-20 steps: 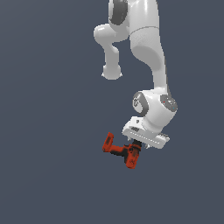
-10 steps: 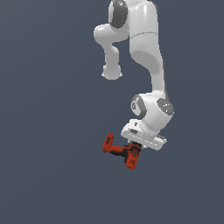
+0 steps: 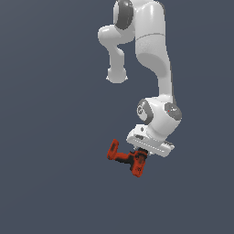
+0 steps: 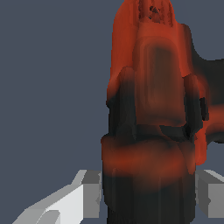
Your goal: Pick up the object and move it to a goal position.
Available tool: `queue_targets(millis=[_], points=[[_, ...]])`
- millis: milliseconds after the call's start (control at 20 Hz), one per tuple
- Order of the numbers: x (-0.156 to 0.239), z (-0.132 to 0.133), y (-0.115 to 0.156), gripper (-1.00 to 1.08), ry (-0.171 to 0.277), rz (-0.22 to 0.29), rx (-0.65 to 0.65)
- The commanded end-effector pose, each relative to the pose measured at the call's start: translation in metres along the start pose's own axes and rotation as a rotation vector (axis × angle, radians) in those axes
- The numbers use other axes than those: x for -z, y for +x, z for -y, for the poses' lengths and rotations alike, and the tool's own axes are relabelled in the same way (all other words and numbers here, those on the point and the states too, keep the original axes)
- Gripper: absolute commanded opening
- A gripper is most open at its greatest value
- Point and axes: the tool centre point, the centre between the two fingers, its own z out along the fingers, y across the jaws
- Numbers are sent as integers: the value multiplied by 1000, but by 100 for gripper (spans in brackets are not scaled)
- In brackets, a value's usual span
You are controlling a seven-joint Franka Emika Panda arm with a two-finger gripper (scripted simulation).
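Panda arm reaches down from above, elbow folded, wrist tilted so the claw (image 3: 140, 155) points downward. Claw clamped on the red-orange toy drill (image 3: 124, 158), fingers (image 4: 85, 192) pressed against both sides of its dark body. Drill hangs under the claw, extending toward the exterior view's left, against plain grey background.

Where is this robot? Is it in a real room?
Probably not a real room: it looks like a computer-made scene. Plain grey fills the background, and only the white robot arm and a toy drill in its hand show.
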Motion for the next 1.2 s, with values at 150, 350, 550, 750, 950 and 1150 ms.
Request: queue_targets(millis=[150,350,550,750,950,1150], points=[[10,20,-9,-100,2,-1,2],[26,50,-22,-100,2,-2,3],[45,84,-36,-100,3,-2,3],[58,110,-46,-100,3,-2,3],[64,123,-50,-100,3,-2,4],[65,126,-51,-100,3,-2,4]])
